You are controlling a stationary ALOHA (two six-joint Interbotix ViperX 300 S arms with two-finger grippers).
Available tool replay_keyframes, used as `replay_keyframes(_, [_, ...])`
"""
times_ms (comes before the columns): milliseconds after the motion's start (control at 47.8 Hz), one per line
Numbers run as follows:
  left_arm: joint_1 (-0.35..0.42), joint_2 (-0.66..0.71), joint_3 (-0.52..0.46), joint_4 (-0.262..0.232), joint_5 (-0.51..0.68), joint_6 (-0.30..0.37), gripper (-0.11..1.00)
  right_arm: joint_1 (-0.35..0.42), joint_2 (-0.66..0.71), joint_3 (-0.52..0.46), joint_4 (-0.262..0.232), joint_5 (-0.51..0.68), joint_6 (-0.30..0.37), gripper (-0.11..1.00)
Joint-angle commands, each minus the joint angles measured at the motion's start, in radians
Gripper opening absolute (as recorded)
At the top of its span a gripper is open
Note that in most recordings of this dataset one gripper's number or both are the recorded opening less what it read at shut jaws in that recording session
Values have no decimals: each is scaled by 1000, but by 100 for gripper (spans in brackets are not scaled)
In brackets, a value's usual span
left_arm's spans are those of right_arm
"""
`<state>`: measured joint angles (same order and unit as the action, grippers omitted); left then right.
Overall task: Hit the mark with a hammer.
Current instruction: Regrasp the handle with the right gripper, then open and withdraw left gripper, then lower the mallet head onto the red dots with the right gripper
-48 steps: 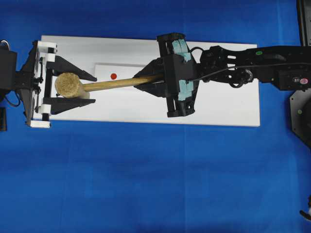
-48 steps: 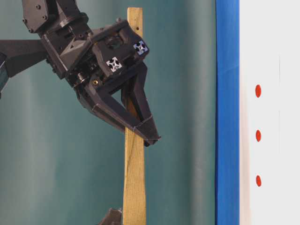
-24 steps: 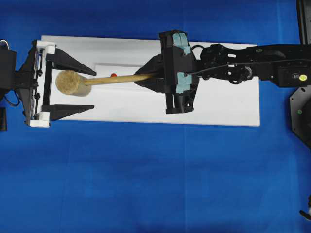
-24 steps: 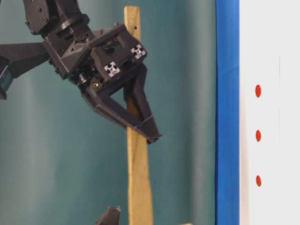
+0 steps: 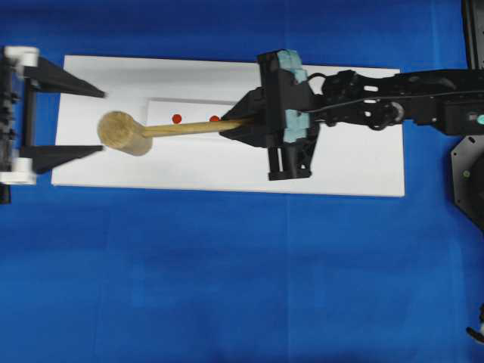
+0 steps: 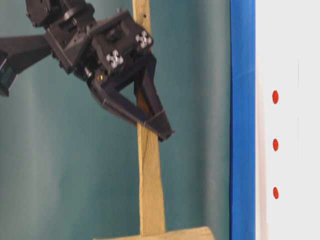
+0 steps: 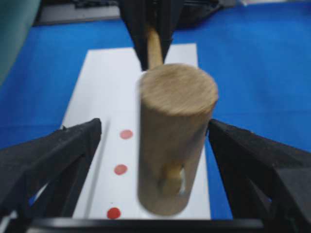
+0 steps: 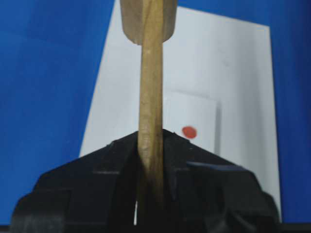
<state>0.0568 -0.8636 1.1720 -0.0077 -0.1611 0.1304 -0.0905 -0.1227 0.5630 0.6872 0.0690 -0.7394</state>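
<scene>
The hammer is a light wooden mallet. Its thick head (image 5: 121,132) hangs over the left part of the white board (image 5: 340,166), and its handle (image 5: 189,127) runs right into my right gripper (image 5: 243,124), which is shut on it. In the right wrist view the handle (image 8: 150,87) rises from between the closed right gripper (image 8: 150,143). Red marks (image 5: 176,119) lie on the board just beyond the handle, and three show in the left wrist view (image 7: 120,169). My left gripper (image 5: 103,122) is open at the far left. Its fingertips flank the head (image 7: 177,141) without holding it.
Blue cloth (image 5: 227,287) surrounds the board on all sides. A small raised white sheet (image 8: 194,119) carries the red marks. In the table-level view the handle (image 6: 150,190) stands upright beside the blue edge (image 6: 242,120), with the head's top (image 6: 165,234) at the bottom.
My left gripper opened, let go of the hammer head and drew back to the left. The right gripper shifted right, carrying the hammer, and two marks now show in the overhead view.
</scene>
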Motion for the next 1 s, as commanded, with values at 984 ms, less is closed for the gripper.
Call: replay_keyframes(984, [5,-273,44,-2,267,-9,89,-78,-84,91,54,-137,0,2])
